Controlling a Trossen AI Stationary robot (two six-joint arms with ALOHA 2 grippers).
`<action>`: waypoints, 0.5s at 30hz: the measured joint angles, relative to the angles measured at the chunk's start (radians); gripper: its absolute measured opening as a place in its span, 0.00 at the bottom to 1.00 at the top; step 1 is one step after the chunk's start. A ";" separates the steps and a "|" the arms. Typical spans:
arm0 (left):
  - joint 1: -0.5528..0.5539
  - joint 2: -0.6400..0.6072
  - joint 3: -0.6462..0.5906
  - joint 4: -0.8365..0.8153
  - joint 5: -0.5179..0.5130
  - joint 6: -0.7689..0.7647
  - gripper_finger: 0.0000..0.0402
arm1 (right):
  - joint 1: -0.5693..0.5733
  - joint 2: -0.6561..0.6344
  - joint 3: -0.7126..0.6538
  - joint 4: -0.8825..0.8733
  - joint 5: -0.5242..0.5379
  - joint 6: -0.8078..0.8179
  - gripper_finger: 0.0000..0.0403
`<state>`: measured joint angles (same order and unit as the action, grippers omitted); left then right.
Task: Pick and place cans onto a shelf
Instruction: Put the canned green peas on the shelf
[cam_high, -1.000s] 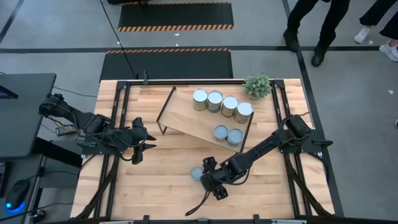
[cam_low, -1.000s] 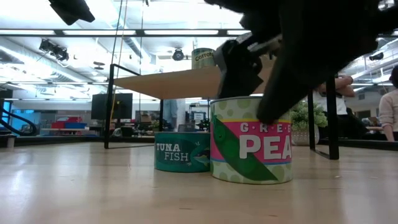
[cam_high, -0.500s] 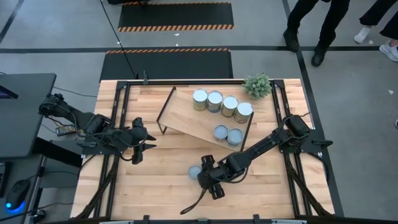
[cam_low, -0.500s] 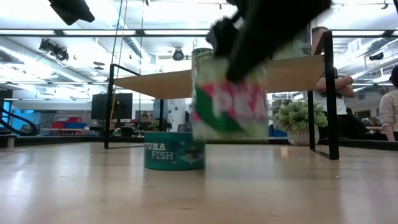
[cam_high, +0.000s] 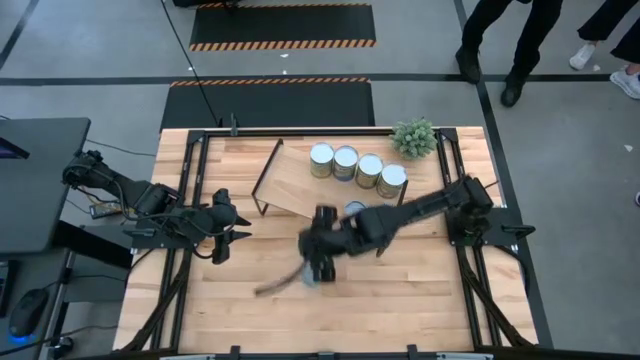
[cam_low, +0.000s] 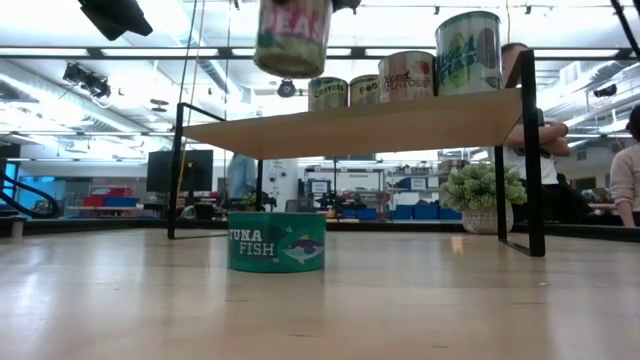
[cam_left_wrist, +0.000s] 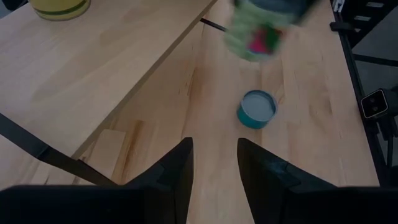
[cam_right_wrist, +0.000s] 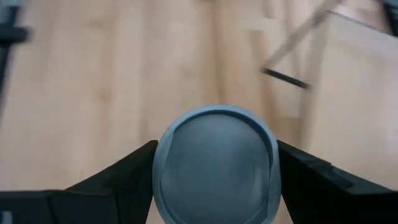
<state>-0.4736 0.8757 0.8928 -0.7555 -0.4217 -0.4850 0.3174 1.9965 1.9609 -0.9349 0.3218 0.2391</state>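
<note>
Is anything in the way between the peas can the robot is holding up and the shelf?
Nothing visible blocks it. The right gripper holds the peas can above the shelf board's height. Four cans line the far edge, two sit at the near one; bare board lies between.

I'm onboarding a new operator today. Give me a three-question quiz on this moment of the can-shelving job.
1. True or false: the right gripper holds the peas can above shelf height.
2. What does the label on the can left on the table read?
3. The left gripper is: A) gripping a can, B) waiting with fingers open, C) on the shelf.

Key: 1 true; 2 "Tuna Fish", on the tuna can; 3 B.
</note>
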 joint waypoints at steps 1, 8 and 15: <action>0.000 0.000 0.000 0.000 0.000 0.000 0.32 | -0.021 0.000 0.019 -0.026 0.001 0.002 0.72; 0.000 0.000 0.000 0.000 0.000 -0.001 0.32 | -0.134 0.000 0.096 -0.155 -0.019 0.008 0.72; 0.000 0.000 0.000 0.000 0.000 0.000 0.32 | -0.200 -0.014 0.098 -0.266 -0.027 0.000 0.72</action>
<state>-0.4734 0.8757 0.8928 -0.7556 -0.4217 -0.4854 0.1175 1.9825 2.0591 -1.2011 0.2948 0.2394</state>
